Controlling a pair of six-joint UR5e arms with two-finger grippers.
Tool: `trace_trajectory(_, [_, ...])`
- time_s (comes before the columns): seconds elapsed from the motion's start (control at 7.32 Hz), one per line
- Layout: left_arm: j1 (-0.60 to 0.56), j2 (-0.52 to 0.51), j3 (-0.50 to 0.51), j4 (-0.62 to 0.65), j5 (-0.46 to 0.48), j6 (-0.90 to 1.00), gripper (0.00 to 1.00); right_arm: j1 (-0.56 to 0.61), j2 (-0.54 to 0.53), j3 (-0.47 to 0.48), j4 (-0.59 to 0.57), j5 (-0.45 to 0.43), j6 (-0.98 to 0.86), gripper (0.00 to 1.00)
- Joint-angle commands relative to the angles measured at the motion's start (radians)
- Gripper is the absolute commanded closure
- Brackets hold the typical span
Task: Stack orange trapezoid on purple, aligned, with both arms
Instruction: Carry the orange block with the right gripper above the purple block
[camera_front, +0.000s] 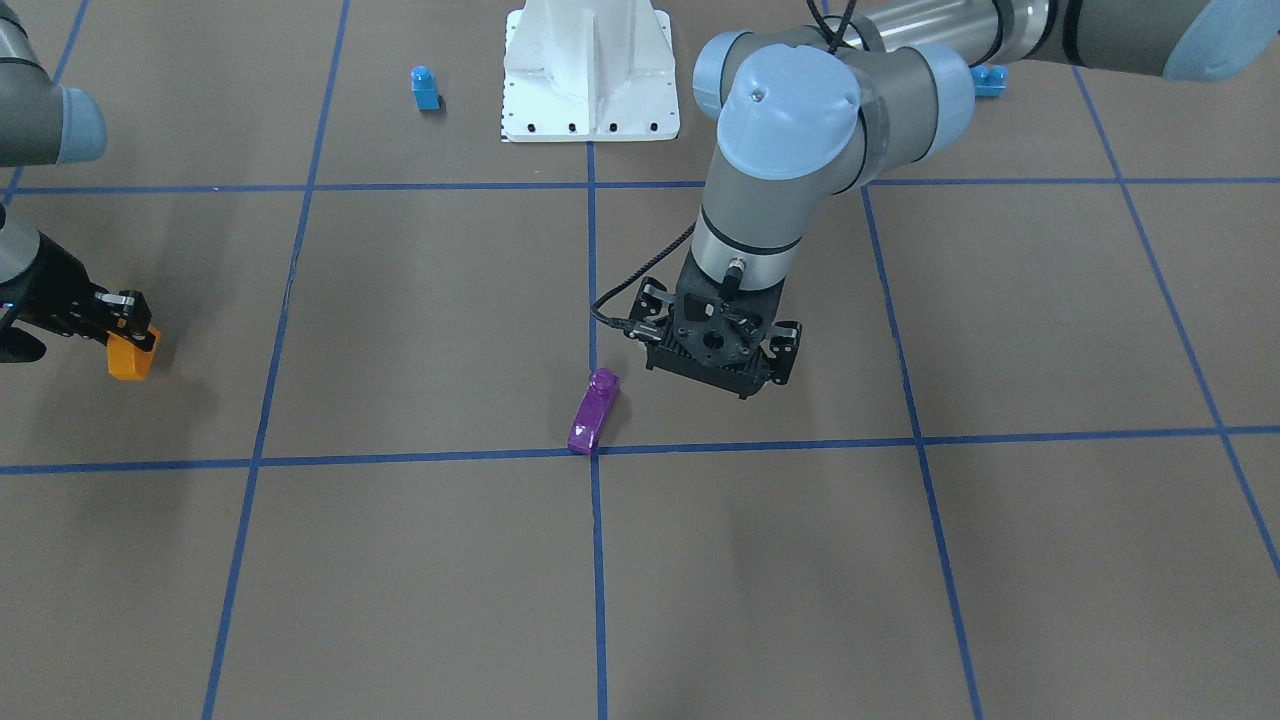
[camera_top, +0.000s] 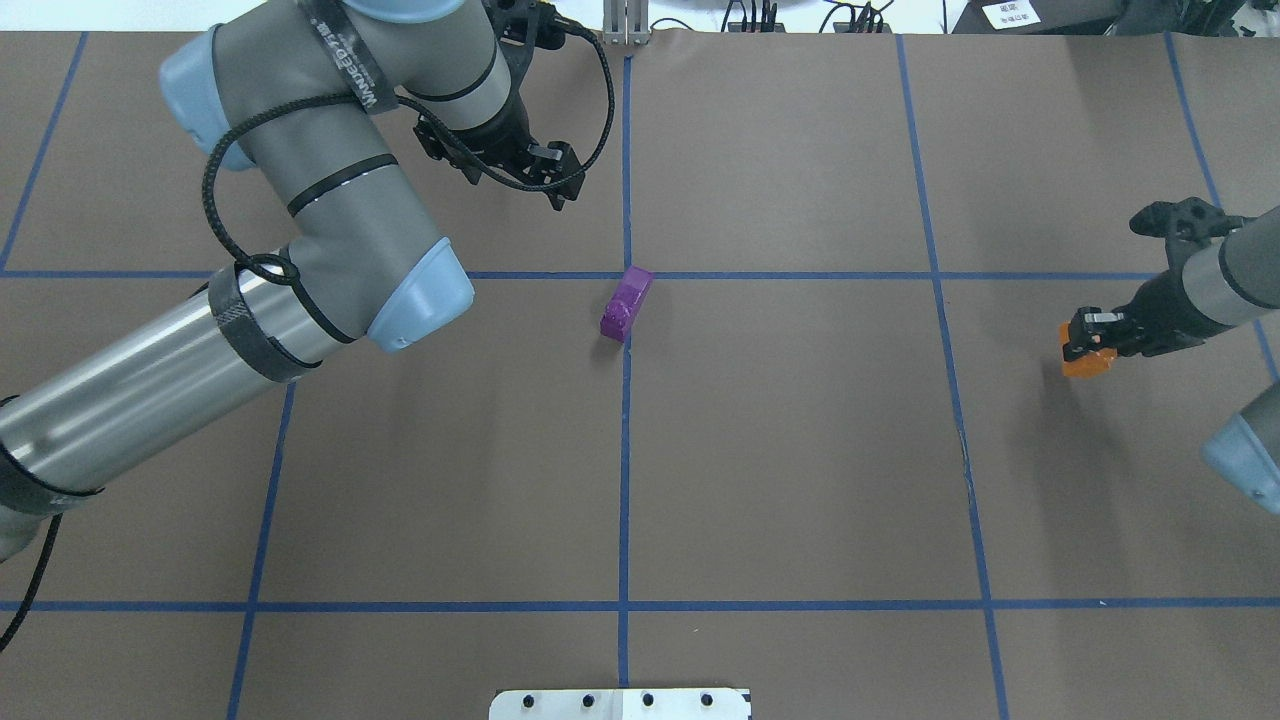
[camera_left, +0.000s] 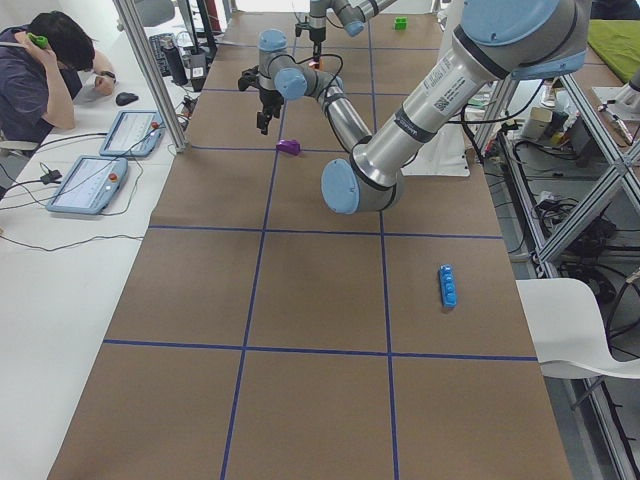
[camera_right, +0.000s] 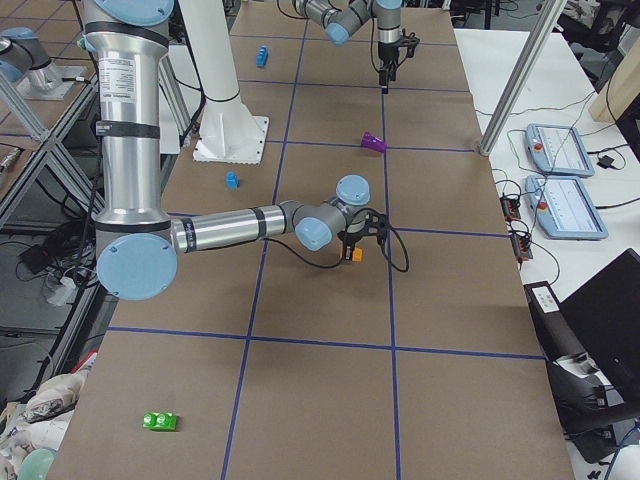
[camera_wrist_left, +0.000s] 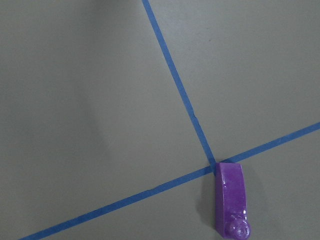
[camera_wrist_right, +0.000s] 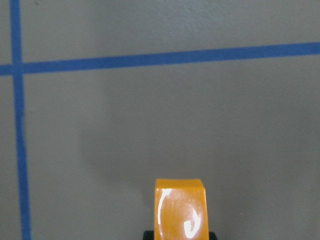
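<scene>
Carrying the orange trapezoid pinched between its closed-in fingers, my right gripper hangs low over the table, well apart from the purple, which lies loose at a crossing of blue tape lines, stud end toward the robot's base. The left gripper hovers near the purple on the operators' side, holding nothing; it stands fully open. As I judge it, the trouble ahead is the purple brick: unheld, it could slide or tip when the orange is pressed down, so the left arm needs to steady it first. The orange may also twist in so narrow a grip and land askew, and two arms converging on one spot risk a knock
</scene>
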Motion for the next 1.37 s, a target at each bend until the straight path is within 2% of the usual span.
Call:
trace_trajectory(0.0, [-0.094, 0.121, -0.065, 0.003, -0.060, 0.116, 0.00, -0.027, 0.289, 0.030, -0.278, 0.002, 0.129, 1.00])
trace_trajectory(0.14, [-0.154, 0.187, -0.089, 0.003, -0.098, 0.193, 0.00, -0.085, 0.464, 0.030, -0.463, -0.010, 0.132, 1.00])
trace_trajectory(0.41, [-0.259, 0.317, -0.094, 0.001, -0.112, 0.413, 0.00, -0.160, 0.748, -0.022, -0.722, -0.043, 0.141, 1.00])
trace_trajectory(0.55, [-0.288, 0.374, -0.090, 0.000, -0.106, 0.506, 0.00, -0.190, 0.863, -0.119, -0.758, -0.055, 0.224, 1.00])
trace_trajectory(0.82, [-0.333, 0.469, -0.083, -0.008, -0.108, 0.580, 0.00, -0.263, 0.991, -0.294, -0.714, -0.110, 0.331, 1.00])
trace_trajectory(1.09, [-0.360, 0.521, -0.092, -0.017, -0.114, 0.580, 0.00, -0.309, 0.990, -0.410, -0.524, -0.138, 0.494, 1.00])
trace_trajectory(1.23, [-0.360, 0.523, -0.093, -0.017, -0.112, 0.580, 0.00, -0.317, 0.991, -0.419, -0.519, -0.139, 0.581, 1.00])
